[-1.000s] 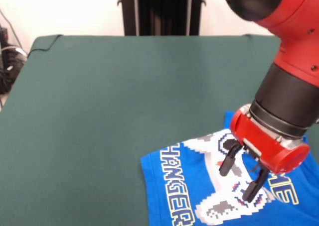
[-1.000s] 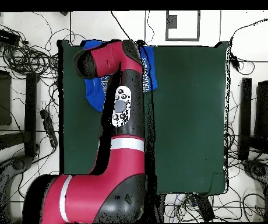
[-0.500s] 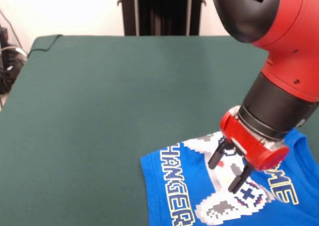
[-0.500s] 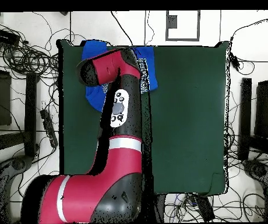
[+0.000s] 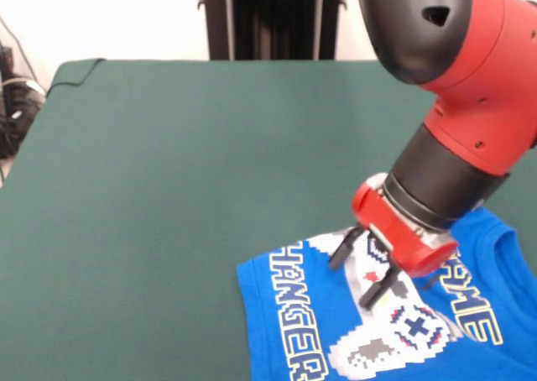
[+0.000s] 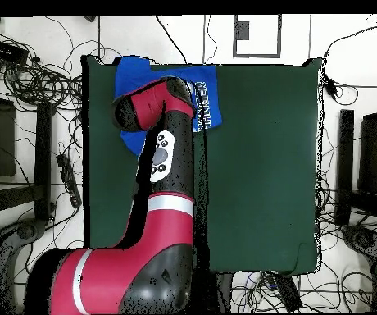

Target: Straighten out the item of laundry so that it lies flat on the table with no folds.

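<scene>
While arm is covering much of overhead view, gripper [image 5: 362, 274] is hanging over T-shirt [image 5: 294, 314], jaws spread, pinching nothing. Shirt lying lower right of front frame on table [image 5: 168, 163], bottom and right edges cut off.

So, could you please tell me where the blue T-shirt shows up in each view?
Front view: the blue T-shirt lies at the bottom right, under the gripper.
Overhead view: the shirt lies at the top left of the table, partly hidden by the arm.
Shared landmark: the white lettering strip along the shirt's edge.
</scene>
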